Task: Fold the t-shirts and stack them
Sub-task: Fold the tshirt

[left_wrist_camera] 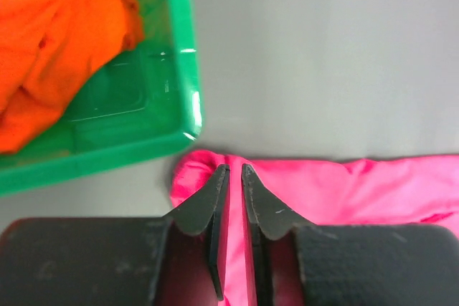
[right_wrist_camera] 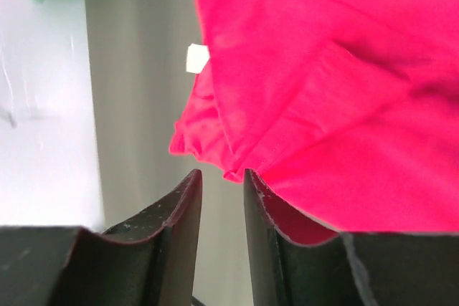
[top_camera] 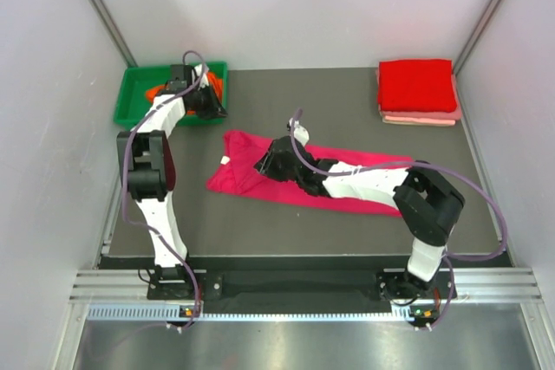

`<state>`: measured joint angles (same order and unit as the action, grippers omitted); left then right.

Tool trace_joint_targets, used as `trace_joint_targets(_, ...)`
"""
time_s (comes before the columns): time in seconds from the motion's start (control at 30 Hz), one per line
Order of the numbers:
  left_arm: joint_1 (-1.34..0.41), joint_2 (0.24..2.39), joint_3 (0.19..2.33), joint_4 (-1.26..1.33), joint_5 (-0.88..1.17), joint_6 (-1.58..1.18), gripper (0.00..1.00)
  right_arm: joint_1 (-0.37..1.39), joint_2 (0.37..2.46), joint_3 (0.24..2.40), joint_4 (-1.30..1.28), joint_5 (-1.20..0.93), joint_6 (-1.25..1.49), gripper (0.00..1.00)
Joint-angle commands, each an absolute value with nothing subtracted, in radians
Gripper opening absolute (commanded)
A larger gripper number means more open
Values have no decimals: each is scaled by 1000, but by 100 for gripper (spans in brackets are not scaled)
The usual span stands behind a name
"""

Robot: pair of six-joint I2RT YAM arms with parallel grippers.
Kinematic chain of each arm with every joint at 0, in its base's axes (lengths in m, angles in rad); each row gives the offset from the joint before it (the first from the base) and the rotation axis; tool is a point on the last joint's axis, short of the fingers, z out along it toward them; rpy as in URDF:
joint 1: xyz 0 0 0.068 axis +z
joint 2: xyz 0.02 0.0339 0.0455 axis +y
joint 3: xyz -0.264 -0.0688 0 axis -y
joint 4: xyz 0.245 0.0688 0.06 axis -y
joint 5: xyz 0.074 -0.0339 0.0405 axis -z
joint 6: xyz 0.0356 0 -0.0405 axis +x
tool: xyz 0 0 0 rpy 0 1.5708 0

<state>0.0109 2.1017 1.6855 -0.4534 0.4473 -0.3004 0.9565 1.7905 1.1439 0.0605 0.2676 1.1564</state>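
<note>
A magenta-pink t-shirt [top_camera: 260, 181] lies spread flat across the middle of the table. My left gripper [top_camera: 221, 114] is at its far left corner beside the green tray. In the left wrist view the jaws [left_wrist_camera: 235, 167] stand almost together, with the shirt's [left_wrist_camera: 344, 191] pink cloth filling the thin gap. My right gripper [top_camera: 263, 165] is over the shirt's left part. In the right wrist view it [right_wrist_camera: 222, 171] is slightly open, with bare table between the fingers and the shirt's [right_wrist_camera: 330, 105] hem at the right fingertip. An orange t-shirt [left_wrist_camera: 57, 34] lies crumpled in the tray.
The green tray [top_camera: 130, 97] stands at the far left corner; its wall [left_wrist_camera: 179, 55] is close to my left fingers. A folded stack at the far right has a bright red shirt [top_camera: 416, 84] on top of a pale pink one [top_camera: 421, 116]. White walls enclose the table.
</note>
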Motion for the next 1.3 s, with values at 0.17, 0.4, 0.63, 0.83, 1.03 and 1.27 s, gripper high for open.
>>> trace_joint_targets(0.17,-52,1997,1666,-466,508,-250,16,763,1833,1239,66,-172,554,32)
trace_joint_targets(0.4,-86,2066,1661,-503,431,-235,13,669,1977,1386,-53,-373,304,38)
trace_joint_targets(0.63,-89,2117,1660,-541,299,-225,12,650,2008,1457,-107,-385,192,38)
trace_joint_targets(0.83,-87,2146,1660,-560,241,-201,11,647,2031,1480,-115,-422,176,39)
trace_joint_targets(1.03,-90,2167,1666,-558,229,-195,11,646,2025,1474,-98,-429,186,40)
trace_joint_targets(1.27,-113,2100,1758,-665,189,-201,14,647,2051,1511,-144,-460,132,43)
